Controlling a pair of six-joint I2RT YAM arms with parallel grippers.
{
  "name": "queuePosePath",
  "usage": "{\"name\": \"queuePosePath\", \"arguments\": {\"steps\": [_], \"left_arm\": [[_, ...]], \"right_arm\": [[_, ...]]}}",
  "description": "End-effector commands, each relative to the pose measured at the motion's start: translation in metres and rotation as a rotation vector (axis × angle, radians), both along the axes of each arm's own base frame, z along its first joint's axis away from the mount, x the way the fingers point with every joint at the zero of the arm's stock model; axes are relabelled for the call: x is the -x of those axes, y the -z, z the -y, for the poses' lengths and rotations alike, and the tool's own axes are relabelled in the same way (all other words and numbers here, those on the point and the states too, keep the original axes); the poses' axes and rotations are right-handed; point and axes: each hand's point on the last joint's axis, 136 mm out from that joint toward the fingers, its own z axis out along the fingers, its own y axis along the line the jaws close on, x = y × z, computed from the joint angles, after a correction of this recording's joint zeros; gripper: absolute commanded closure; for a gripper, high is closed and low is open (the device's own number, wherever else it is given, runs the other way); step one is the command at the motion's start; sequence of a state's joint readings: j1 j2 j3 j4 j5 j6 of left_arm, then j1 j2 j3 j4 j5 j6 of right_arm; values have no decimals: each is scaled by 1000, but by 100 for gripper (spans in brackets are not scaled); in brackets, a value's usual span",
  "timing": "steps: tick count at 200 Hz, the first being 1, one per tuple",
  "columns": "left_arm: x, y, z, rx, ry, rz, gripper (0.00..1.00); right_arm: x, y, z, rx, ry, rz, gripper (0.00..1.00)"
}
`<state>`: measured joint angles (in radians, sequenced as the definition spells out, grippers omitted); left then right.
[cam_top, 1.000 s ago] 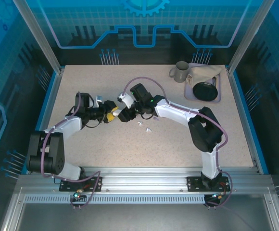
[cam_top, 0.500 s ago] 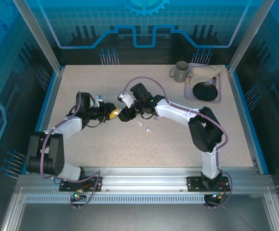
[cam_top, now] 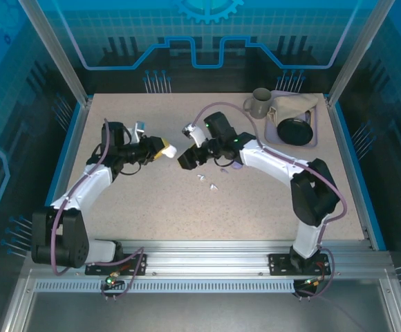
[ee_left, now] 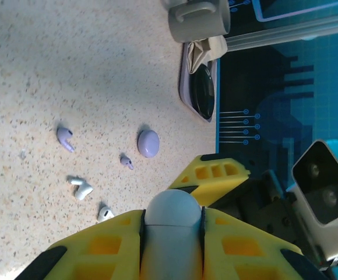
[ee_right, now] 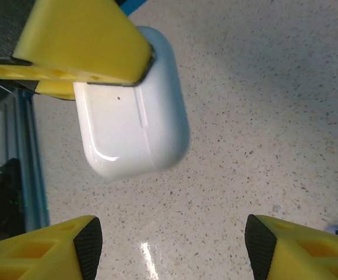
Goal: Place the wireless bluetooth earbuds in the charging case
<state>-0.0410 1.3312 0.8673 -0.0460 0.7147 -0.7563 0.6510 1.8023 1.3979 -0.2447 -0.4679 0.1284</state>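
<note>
- White glossy plastic: the charging case [ee_right: 131,116], smooth and round-cornered, is clamped in the left gripper [cam_top: 162,148] and held clear above the table [ee_left: 52,52]. Its lid appears shut. Whether the grip overlaps the lid cannot be told.
- Right gripper [ee_right: 172,245]: the jaws are parted and empty, with the case just ahead of them and untouched.
- Two white earbuds [ee_left: 81,188] and two lavender earbuds [ee_left: 64,138] are seen lying loose on the speckled tabletop, near one another. None is in the case. A lavender disc [ee_left: 148,143] lies just beside them.
- Handling of the earbuds, as judged: each piece is expected to be very light, rigid and slick, and liable to skate or flick away if pinched off-centre. A hold across the bulb, with the stem left free to enter its well, is judged safest. A pinch on the stem alone may let the piece swivel.
- Handling of the case, as judged: it is taken to be light, stiff and slippery. It is best gripped on the flat lower body, so that the lid is left free to be swung open.
- Progress, as judged: the lid must be opened before any earbud can be seated.
</note>
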Motion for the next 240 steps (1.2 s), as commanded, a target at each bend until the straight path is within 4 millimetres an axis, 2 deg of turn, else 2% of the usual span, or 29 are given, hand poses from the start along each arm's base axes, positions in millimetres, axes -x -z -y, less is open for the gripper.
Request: {"name": "queuePosePath", "arguments": {"steps": [1,28,58,102,172,240], "left_arm": [[2,-33,2,-91,38,161,90],[2,-63,-1,-183,-3,321,93],[10,-99,3,-180,-20,547,92],[29,-126,26,-186,78,730,92],[53,-147,50,-170,172,871,92],[62,-150,61,-152,215,896,92]], "right_arm": [[10,-26,12,-83,-7,-58,31],[14,-46,22,-161,-10,-111,31],[23,-70,22,-252,-62,-160,34],[38,-97,18,-334,-150,-184,37],[53,-134,16,-444,-251,-128,39],[51,-147,14,-468,-265,-84,46]]}}
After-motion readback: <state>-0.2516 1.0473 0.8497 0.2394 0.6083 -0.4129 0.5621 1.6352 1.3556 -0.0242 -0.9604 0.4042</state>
